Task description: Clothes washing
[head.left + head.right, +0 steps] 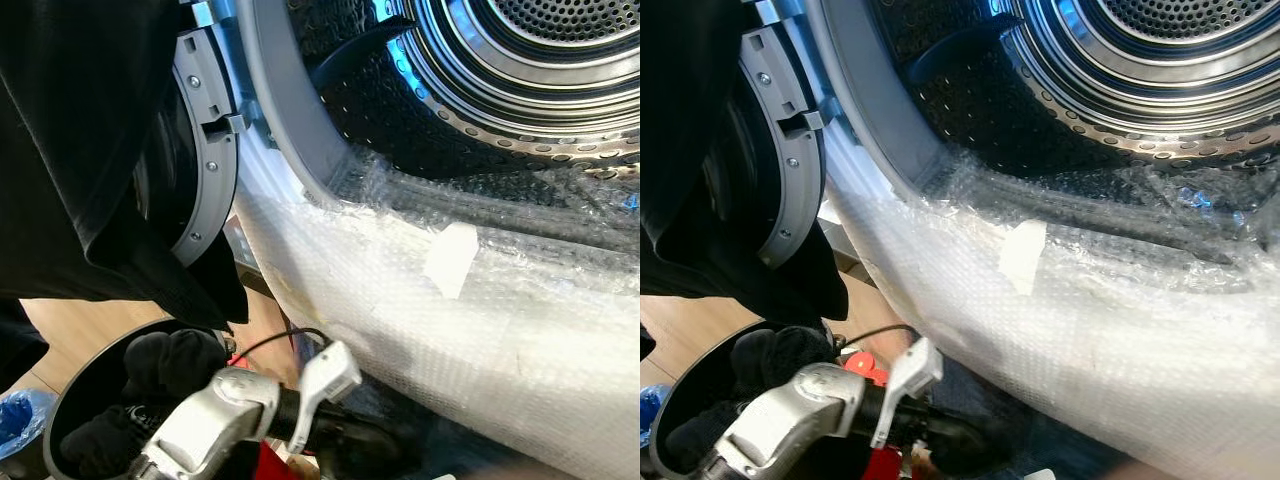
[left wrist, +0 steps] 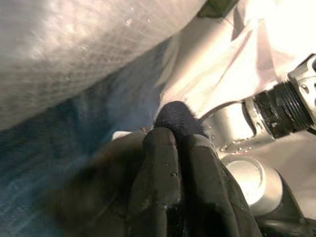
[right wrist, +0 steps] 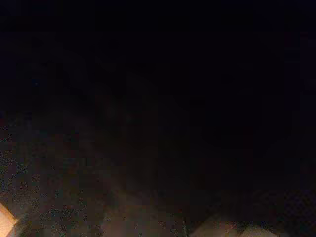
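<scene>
Gripping a bit of dark cloth point(image 2: 174, 114) between closed fingers point(image 2: 160, 163), the left gripper point(image 2: 178, 140) sits low beside the bubble-wrapped front point(image 1: 480, 330) of the washing machine (drum point(image 1: 520, 70) open above). A black garment point(image 1: 80, 150) hangs at left over the door point(image 1: 205, 150); dark clothes point(image 1: 165, 365) lie in a round basket point(image 1: 75, 385) below. Right wrist view too dark, can't tell that gripper's state.

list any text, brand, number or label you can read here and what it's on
No readable text in any view.
The pale tape patch on the bubble wrap over the washer's front is blank.
The drum and the door rim carry no visible marking.
The right wrist view is too dark to tell.
</scene>
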Controlling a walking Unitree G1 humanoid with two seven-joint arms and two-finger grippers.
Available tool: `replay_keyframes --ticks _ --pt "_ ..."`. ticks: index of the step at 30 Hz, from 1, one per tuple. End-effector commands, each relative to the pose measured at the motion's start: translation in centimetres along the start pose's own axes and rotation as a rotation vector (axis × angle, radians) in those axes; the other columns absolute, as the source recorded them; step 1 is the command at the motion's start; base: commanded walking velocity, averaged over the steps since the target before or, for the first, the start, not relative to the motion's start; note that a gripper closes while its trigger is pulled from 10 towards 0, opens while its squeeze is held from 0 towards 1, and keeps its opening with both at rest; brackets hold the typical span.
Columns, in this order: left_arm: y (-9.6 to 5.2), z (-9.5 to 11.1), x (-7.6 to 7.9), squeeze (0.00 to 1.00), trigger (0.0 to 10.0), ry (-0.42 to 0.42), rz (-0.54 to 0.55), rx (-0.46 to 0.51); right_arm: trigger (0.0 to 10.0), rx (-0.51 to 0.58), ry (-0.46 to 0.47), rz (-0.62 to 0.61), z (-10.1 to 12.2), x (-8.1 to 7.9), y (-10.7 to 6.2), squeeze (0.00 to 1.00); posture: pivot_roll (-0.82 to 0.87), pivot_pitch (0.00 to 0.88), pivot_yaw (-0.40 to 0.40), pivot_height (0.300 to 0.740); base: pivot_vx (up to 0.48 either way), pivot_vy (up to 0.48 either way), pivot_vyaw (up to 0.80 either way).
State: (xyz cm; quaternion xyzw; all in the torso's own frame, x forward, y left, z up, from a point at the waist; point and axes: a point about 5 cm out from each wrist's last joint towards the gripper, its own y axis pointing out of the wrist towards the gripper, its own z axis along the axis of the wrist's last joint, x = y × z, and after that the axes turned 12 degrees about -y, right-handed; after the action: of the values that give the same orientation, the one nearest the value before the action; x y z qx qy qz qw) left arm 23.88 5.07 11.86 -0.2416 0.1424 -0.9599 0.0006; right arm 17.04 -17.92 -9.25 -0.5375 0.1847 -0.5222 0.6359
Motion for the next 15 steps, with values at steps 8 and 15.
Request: replay_keyframes --ticks 8,15 --pt "-4.6 -3.0 -1.3 0.0 0.0 -0.088 0.158 -0.048 10.0 0.098 -0.046 0.073 1.0 -0.1 0.0 0.0 0.01 0.0 0.175 0.74 0.0 0.0 0.0" --pt "-8.6 -5.1 -1.7 0.0 0.0 -0.161 0.317 -0.038 10.0 0.231 -0.199 0.327 0.9 0.8 -0.5 0.0 0.01 0.0 0.16 0.74 0.0 0.0 0.0"
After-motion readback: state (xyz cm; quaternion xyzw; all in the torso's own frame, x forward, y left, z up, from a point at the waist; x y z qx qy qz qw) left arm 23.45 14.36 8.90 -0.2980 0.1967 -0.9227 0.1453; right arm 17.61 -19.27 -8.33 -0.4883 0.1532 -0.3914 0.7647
